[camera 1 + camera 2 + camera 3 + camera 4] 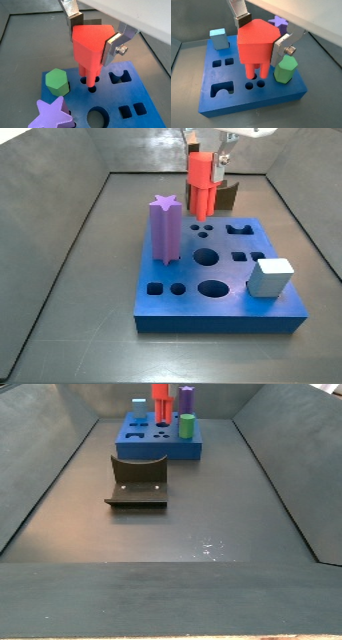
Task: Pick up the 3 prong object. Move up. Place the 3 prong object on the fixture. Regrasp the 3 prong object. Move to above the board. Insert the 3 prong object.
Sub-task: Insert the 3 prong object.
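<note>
The 3 prong object point(90, 47) is clamped upright between the gripper point(93, 31) fingers, held directly over the board point(231, 102). Its prongs are pointed down at small round holes point(254, 85), tips still above them. The fixture point(138, 481) is seen standing apart on the floor.

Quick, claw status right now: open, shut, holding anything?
Claw: shut on the 3 prong object, gripped between both fingers and held upright over the board, prongs down at the board's holes.
</note>
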